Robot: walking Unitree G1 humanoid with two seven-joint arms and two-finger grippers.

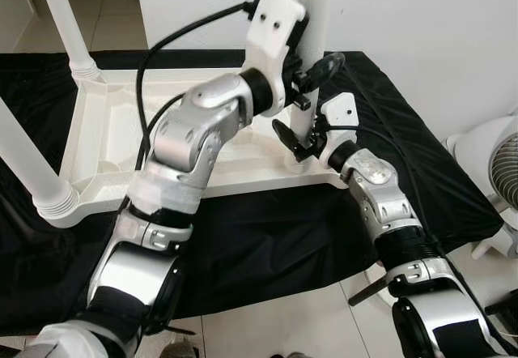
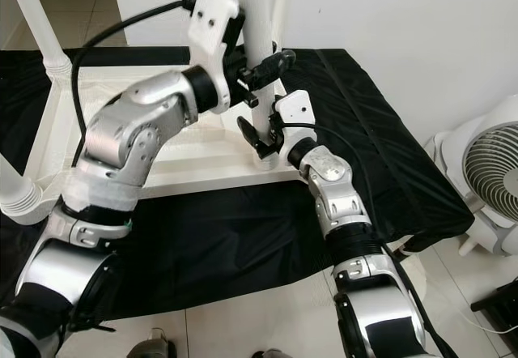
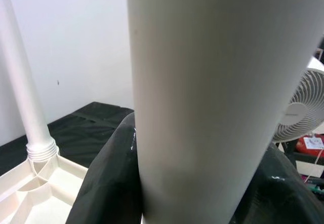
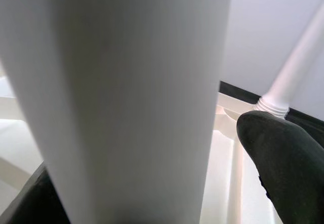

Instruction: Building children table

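Upturned cream plastic children's tabletop (image 1: pixel 113 143) lies underside up on a black cloth sheet (image 1: pixel 267 236) spread over a table on the pale tiled floor (image 1: pixel 307 326). This tabletop is the landmark.

At its near right corner stands an upright white plastic tube leg (image 2: pixel 257 18), foot in the corner socket. Both grippers work on this leg.

Left gripper (image 2: pixel 261 70) comes from the left side, higher up the leg; its black fingers (image 2: pixel 271 63) wrap round the tube, clamped narrow on it. In the left wrist view the leg (image 3: pixel 202 97) runs close up between dark finger pads (image 3: pixel 109 183).

Right gripper (image 2: pixel 261 141) sits lower, just above the corner socket, black fingers open round the leg's base. Right wrist view: the leg (image 4: pixel 116 97) is close up, one black fingertip (image 4: pixel 283 153) beside it.

Other white ribbed-collar legs already stand in the tabletop: one at the far left corner (image 1: pixel 69 26), one at the near left corner (image 1: pixel 32 168), both tilted outward in view.

White pedestal fan (image 2: pixel 490 180) on the floor, well right of the tabletop, beyond the cloth edge. White wall (image 1: pixel 421 34) behind the tabletop.
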